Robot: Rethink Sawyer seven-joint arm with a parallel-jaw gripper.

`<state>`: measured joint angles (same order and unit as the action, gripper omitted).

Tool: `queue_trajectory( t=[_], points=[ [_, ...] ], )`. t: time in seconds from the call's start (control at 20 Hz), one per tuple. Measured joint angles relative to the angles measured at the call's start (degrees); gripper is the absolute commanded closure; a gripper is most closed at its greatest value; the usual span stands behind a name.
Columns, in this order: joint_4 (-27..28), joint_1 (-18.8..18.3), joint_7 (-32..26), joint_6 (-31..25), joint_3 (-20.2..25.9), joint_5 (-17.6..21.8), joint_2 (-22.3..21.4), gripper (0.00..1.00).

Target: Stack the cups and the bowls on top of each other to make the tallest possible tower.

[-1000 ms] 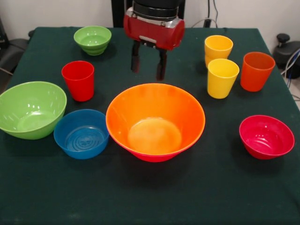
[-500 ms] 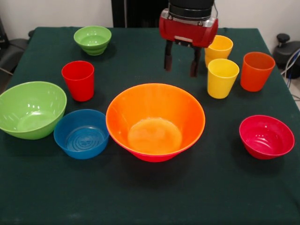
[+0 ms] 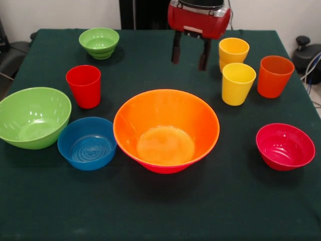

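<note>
While the hand [image 3: 189, 56] hangs empty with fingers spread wide above the tabletop [image 3: 150, 211], just beside the two yellow cups [image 3: 235, 70], the front view shows the orange bowl [image 3: 166, 130] central; best descend squarely over one cup's rim.

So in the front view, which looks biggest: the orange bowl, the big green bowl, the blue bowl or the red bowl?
1. Orange bowl
2. Big green bowl
3. Blue bowl and red bowl: look alike, unranked.
</note>
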<state>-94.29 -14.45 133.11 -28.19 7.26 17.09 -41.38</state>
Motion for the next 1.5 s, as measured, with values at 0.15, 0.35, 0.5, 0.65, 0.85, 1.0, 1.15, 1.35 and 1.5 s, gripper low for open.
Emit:
queue_trajectory(
  t=[0.15,0.35,0.5,0.65,0.85,1.0,1.15,1.35,1.5],
  points=[
    [-0.89,-1.61,0.0,0.01,-0.12,-0.59,-0.61,0.0],
    [-1.33,-2.26,0.0,0.01,-1.53,-0.69,-0.88,0.0],
    [-1.33,-1.39,0.0,0.01,-3.95,-0.68,-0.89,0.0],
    [-1.34,-0.81,0.0,0.01,-4.74,-0.7,-0.91,0.0],
    [-1.34,-1.34,0.0,0.01,-4.19,-0.7,-0.91,0.0],
    [-1.33,-2.41,0.0,-0.02,-3.44,-0.7,-0.9,0.0],
    [-1.26,-3.35,0.0,-0.76,-2.97,-0.69,-0.89,0.0],
    [-0.66,-3.98,0.0,-2.42,-2.48,-0.66,-0.88,0.0],
    [0.62,-4.37,0.0,-4.31,-2.04,-0.66,-0.6,0.0]
  ],
)
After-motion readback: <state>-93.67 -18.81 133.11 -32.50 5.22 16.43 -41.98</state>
